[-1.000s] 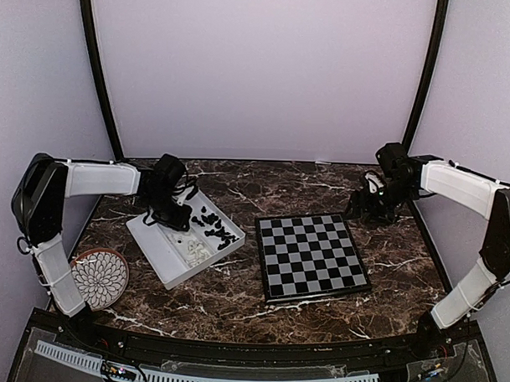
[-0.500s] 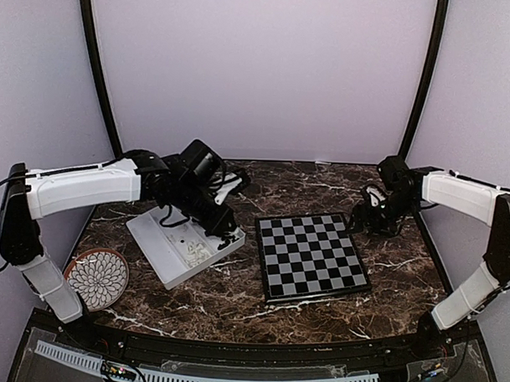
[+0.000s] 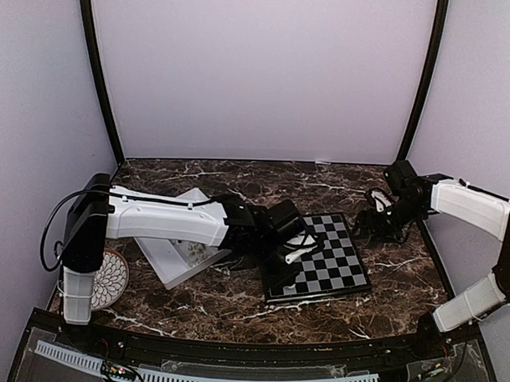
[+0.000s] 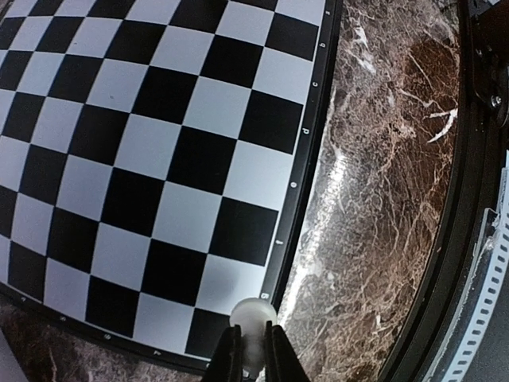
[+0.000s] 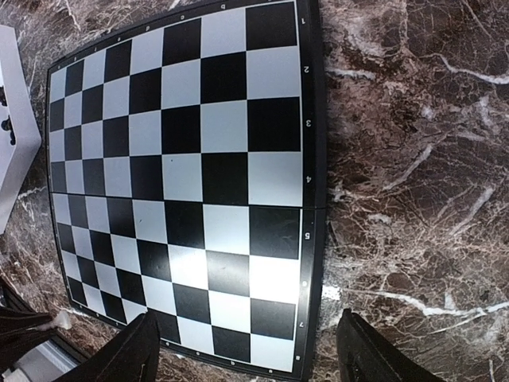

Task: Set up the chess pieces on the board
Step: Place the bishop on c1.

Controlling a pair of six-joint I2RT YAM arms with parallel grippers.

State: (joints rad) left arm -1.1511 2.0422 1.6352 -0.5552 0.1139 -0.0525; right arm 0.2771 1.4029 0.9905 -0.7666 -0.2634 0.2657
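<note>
Tabletop: dark brown marble-patterned table (image 3: 226,301), carrying everything below.
Plate: round plate with a white petal pattern (image 3: 109,278), at the near left, partly behind the left arm.
Tray: white rectangular plastic tray (image 3: 163,260), left of the board and just beyond the plate. It sits at an angle and the left arm crosses over it.
Loose pieces: small white plastic chess pieces (image 3: 194,253) lie in the tray's near-right part. In the right wrist view a few black chess pieces (image 5: 6,119) show at the tray's edge.
Left gripper: the left gripper (image 4: 253,352) reaches to the right over the left part of the board. Its jaws are pinched narrowly on one white round-headed chess piece (image 4: 253,316).
Held piece: the round head pokes out past the fingertips. In the left wrist view it sits over the board's dark border, next to a corner square. I cannot tell whether its base touches the board.
Board: flat square chessboard with black and pale grey checks and a thin dark border (image 3: 338,259), right of centre on the table.
Right gripper: the right gripper (image 5: 246,322) hangs above the table just off the board's far right corner. Its jaws are spread wide with nothing between them.
</note>
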